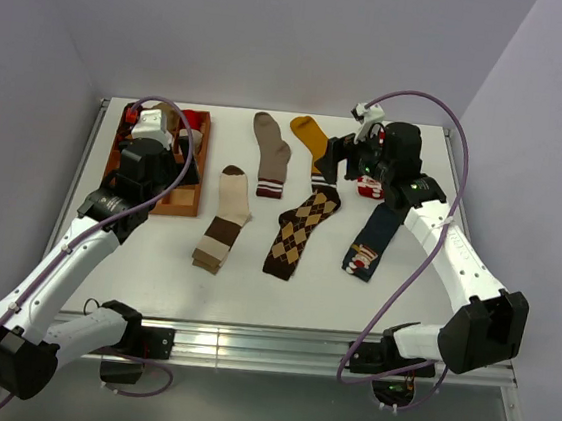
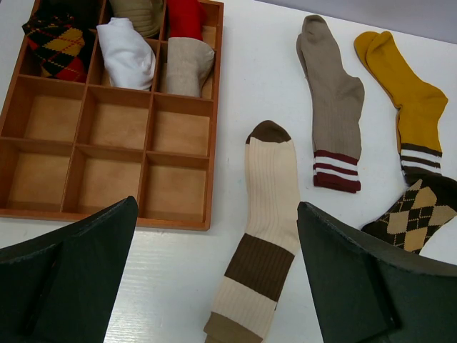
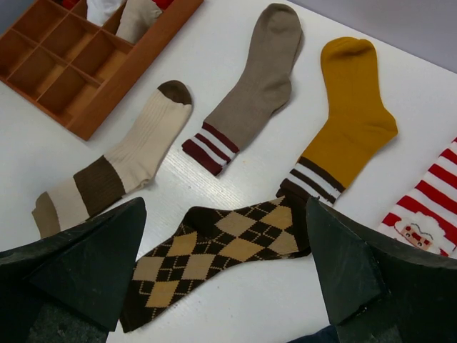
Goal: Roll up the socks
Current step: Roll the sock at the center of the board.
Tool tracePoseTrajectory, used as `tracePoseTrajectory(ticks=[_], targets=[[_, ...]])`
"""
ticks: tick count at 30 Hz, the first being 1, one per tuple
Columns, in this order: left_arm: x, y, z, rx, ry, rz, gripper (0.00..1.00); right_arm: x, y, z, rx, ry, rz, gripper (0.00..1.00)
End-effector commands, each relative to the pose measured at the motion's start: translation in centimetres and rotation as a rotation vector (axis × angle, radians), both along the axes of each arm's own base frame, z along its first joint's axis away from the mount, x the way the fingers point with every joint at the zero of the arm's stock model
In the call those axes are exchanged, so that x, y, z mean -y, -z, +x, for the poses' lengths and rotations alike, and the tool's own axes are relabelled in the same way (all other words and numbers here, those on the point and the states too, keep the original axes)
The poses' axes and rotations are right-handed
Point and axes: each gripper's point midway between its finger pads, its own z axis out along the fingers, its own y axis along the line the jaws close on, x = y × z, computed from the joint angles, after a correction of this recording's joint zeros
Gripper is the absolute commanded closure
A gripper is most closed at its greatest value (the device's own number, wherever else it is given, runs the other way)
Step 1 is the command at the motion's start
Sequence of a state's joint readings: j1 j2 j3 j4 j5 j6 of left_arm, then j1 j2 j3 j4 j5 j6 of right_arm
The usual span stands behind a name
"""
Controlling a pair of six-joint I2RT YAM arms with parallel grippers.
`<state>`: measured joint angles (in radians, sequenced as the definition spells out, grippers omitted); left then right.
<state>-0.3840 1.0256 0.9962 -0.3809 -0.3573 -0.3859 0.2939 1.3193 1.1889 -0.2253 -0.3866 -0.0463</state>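
Left hand [image 2: 218, 207] faces cream-brown sock [image 2: 268, 193], right hand [image 3: 227, 207] faces argyle sock [image 3: 214, 246]; both wide, empty. Socks lie flat on worktop [image 1: 253, 288]. Risk: argyle touches mustard sock [image 3: 350, 107], so a pinch there prob. drags both.

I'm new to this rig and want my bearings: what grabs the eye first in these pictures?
Spread flat across the middle of the white table lie a cream-and-brown sock, a taupe sock, a mustard sock, a brown argyle sock and, furthest right, a navy sock. At the far left, a wooden grid tray holds rolled socks in its back compartments, while the nearer ones are empty.
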Motion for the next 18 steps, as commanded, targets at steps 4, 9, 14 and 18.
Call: tracePoseTrajectory(ticks=[4,9,14,18], targets=[[0.1,-0.9,0.1,0.027,-0.002,-0.010,0.01,0.5,-0.9,0.5,0.053,0.025,-0.003,0.00],[0.0,-0.7,0.1,0.022,-0.006,-0.006,0.01,0.5,-0.8,0.6,0.049,0.025,-0.008,0.01],[-0.1,-0.9,0.1,0.027,-0.017,-0.013,0.00,-0.3,0.5,0.8,0.018,0.003,-0.051,0.04],[-0.8,-1.0,0.2,0.026,-0.045,-0.021,0.01,-7.2,4.7,-1.1,-0.006,-0.126,-0.214,0.14]])
